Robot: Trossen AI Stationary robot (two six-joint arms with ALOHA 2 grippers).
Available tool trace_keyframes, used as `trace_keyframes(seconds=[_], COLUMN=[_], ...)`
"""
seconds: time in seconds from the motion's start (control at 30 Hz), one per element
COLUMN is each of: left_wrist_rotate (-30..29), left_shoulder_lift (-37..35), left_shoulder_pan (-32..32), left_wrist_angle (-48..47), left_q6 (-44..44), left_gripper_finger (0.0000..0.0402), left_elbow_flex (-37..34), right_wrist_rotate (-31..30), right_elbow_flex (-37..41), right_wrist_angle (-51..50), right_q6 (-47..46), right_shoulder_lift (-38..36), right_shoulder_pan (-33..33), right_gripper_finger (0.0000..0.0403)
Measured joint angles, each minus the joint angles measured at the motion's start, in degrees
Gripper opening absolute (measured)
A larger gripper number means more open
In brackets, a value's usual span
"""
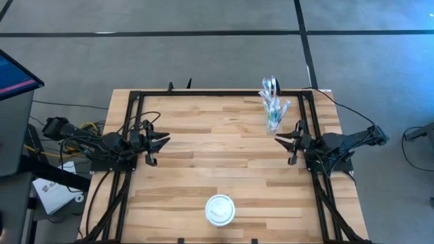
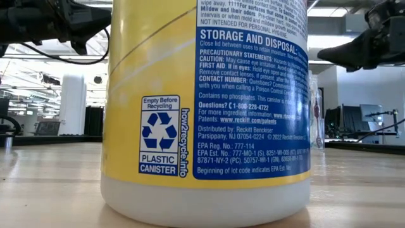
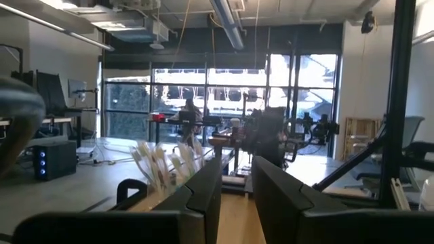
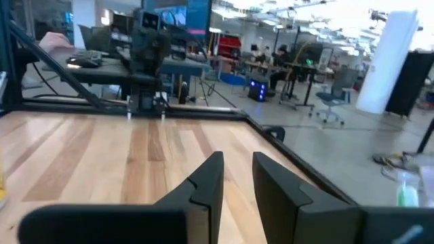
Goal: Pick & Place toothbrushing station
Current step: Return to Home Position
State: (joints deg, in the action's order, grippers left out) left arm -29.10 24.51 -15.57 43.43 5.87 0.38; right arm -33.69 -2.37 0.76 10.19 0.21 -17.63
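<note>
The toothbrushing station is a small clear tumbler holding several pastel toothbrushes. It stands upright on its base at the table's far right. It also shows in the left wrist view and, mostly hidden behind a canister, in the low view. My left gripper hovers open over the table's left side and holds nothing. My right gripper hovers open a little nearer than the tumbler and holds nothing. Both point toward the table's middle. The tubes cannot be made out.
A yellow-and-blue plastic canister stands at the table's near edge; from above it shows as a round white lid. A black metal frame runs along the table's far edge and both sides. Bare wood lies between the grippers.
</note>
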Motion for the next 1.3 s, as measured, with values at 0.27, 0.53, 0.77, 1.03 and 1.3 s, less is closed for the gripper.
trace_keyframes(seconds=[0.27, 0.53, 0.77, 1.03, 1.3], left_wrist_rotate=[0.5, 0.5, 2.8, 2.8, 2.8], left_shoulder_lift=[-8.6, -23.8, -23.0, -18.5, -13.1], left_shoulder_pan=[-1.5, -5.1, -5.4, -5.4, -5.4], left_wrist_angle=[-8.6, -22.7, -25.0, -24.9, -24.5], left_q6=[-1.4, -1.9, -5.0, -4.9, -4.9], left_gripper_finger=[0.0077, 0.0077, 0.0077, 0.0077, 0.0077], left_elbow_flex=[0.0, 0.0, 0.5, 0.5, 0.5], right_wrist_rotate=[2.7, 3.8, 3.7, 4.1, 4.1], right_elbow_flex=[0.0, 0.0, 0.0, 0.0, 0.0], right_wrist_angle=[0.4, 6.5, -0.4, -2.1, -2.2], right_q6=[-1.2, 2.7, -8.6, -20.6, -20.7], right_shoulder_lift=[0.0, 0.0, 0.0, 0.8, 0.9], right_shoulder_pan=[1.3, 2.4, 3.7, 3.4, 3.4], right_gripper_finger=[0.0071, 0.0071, 0.0071, 0.0071, 0.0071])
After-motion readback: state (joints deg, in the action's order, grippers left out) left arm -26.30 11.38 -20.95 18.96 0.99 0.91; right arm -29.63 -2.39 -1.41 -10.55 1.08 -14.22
